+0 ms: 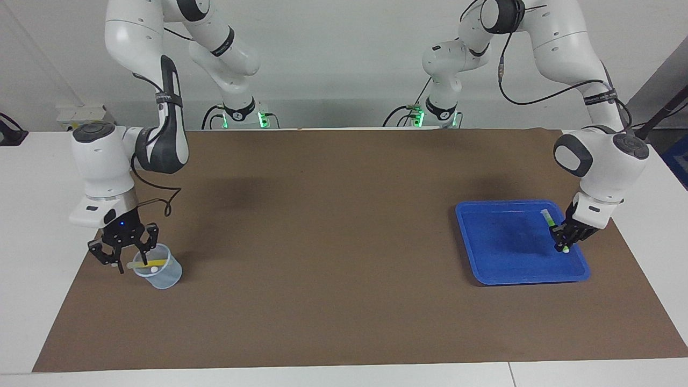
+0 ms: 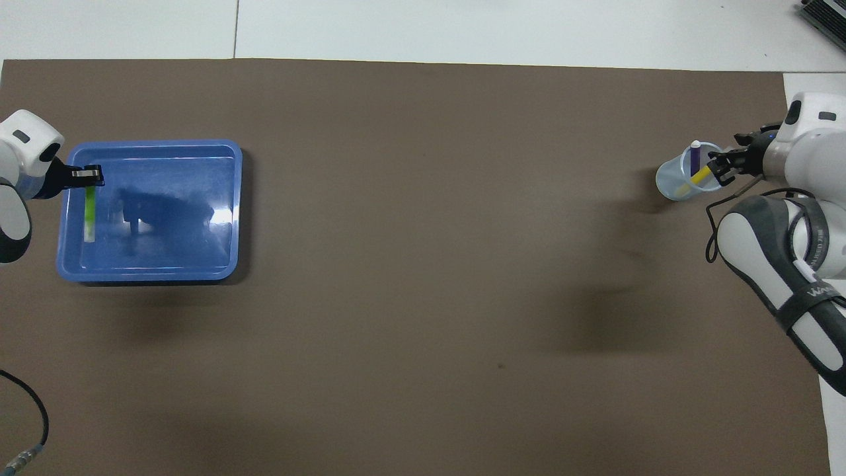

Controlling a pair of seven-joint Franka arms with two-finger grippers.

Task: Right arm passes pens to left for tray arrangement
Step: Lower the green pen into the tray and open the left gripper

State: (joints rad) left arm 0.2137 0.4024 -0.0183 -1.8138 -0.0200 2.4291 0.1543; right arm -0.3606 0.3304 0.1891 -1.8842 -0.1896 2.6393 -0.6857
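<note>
The blue tray (image 1: 502,252) (image 2: 188,251) lies toward the left arm's end of the table. My left gripper (image 1: 564,236) (image 2: 86,173) is shut on the green pen (image 1: 548,219) (image 2: 89,211). It holds the pen tilted and low over the tray, by the rim. I cannot tell whether the pen's lower tip touches the tray floor. Toward the right arm's end stands a translucent cup (image 1: 161,275) (image 2: 671,182) with the purple pen (image 2: 694,158) and the yellow pen (image 1: 145,263) (image 2: 699,177) in it. My right gripper (image 1: 127,257) (image 2: 719,168) is open at the cup's rim, astride the yellow pen's upper end.
A brown mat (image 1: 322,242) covers the table between cup and tray. White table surface borders it. The left arm's black cable (image 2: 30,423) hangs at the corner nearest the left arm's base.
</note>
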